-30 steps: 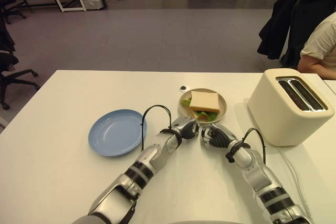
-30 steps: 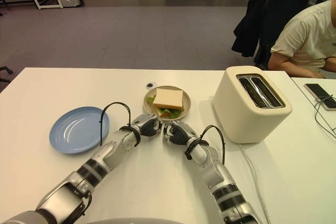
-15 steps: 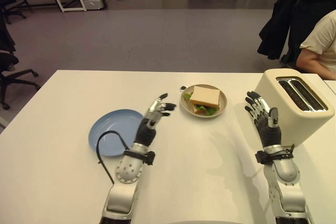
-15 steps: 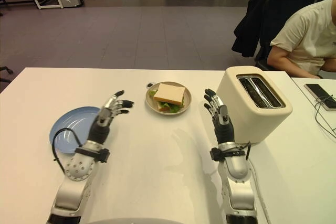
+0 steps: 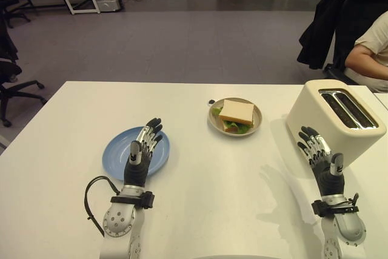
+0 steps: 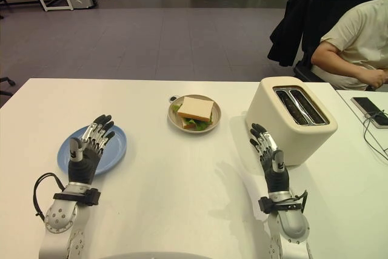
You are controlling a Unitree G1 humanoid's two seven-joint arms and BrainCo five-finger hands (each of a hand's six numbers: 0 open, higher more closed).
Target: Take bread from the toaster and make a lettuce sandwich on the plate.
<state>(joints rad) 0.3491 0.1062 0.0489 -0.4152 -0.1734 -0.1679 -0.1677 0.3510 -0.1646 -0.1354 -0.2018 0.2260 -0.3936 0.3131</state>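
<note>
Left eye view: fingers [image 5: 150,133] of the left hand [image 5: 137,163] are extended and slightly spread, palm facing inward, holding nothing. The fingertips lie over the right part of the round, shallow light-blue plate [image 5: 117,151]; they do not touch its surface. A black cable loop [image 5: 90,203] hangs from the left wrist onto the white table [image 5: 212,192].

Fingers [image 5: 311,142] of the right hand [image 5: 326,168] are likewise straight and spread, with nothing held. The fingertips point away from the robot and stand just beside the near left corner of the cream-coloured, rounded two-slot toaster [image 5: 315,128]; contact cannot be confirmed. The toaster stands at the right side of the table, and its two slots [image 5: 347,108] face upward and appear dark.

The task's thing — a sandwich with a square slice of pale bread [image 5: 237,112] on top and green lettuce [image 5: 233,128] protruding at the near edge — rests on the small round beige plate [image 5: 257,119]. This plate lies farther from the robot than both hands, between them, well apart from either set of fingers. It is to the right of the blue plate and to the left of the toaster, touching neither.

A small round black-and-white object [image 5: 211,102] sits just beside the beige plate's far left rim. A dark phone [image 6: 371,105] lies on the adjacent surface to the right of the toaster.
</note>
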